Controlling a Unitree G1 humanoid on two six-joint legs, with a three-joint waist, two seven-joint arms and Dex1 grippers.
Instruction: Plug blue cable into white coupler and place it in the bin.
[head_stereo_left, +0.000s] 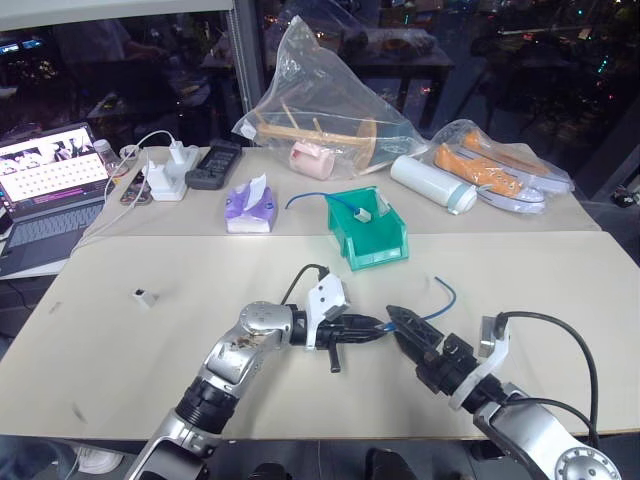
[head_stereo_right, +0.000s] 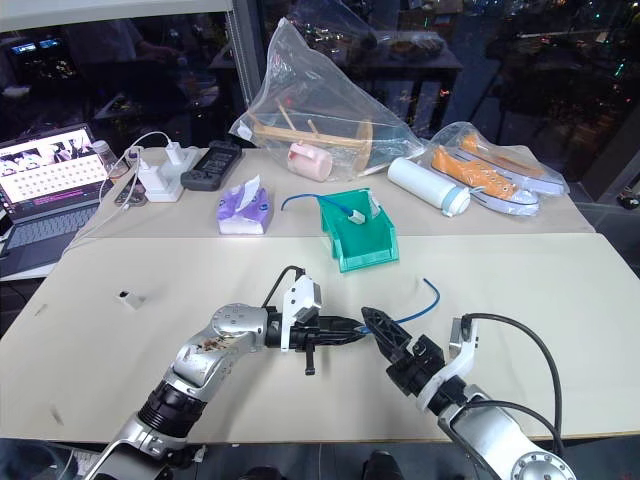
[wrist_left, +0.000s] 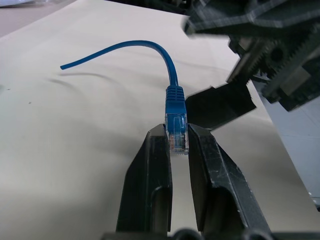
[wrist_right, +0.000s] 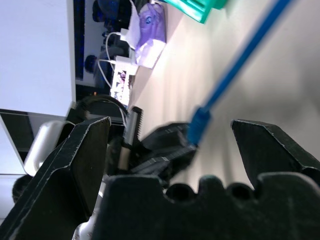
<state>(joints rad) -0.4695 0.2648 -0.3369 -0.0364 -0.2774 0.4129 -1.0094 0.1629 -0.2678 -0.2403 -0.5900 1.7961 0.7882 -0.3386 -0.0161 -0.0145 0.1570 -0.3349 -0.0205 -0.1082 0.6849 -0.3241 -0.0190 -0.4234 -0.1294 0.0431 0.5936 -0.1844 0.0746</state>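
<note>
Blue cables (wrist_left: 172, 80) two, two white couplers (head_stereo_left: 144, 296), one bin (head_stereo_left: 372, 246)

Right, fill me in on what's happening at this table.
The left claw is shut on the clear plug end of the blue cable, holding it up over the table. The right claw is open and sits just beside that plug. One white coupler lies alone on the table off to the left, and the bin waits further back.
</note>
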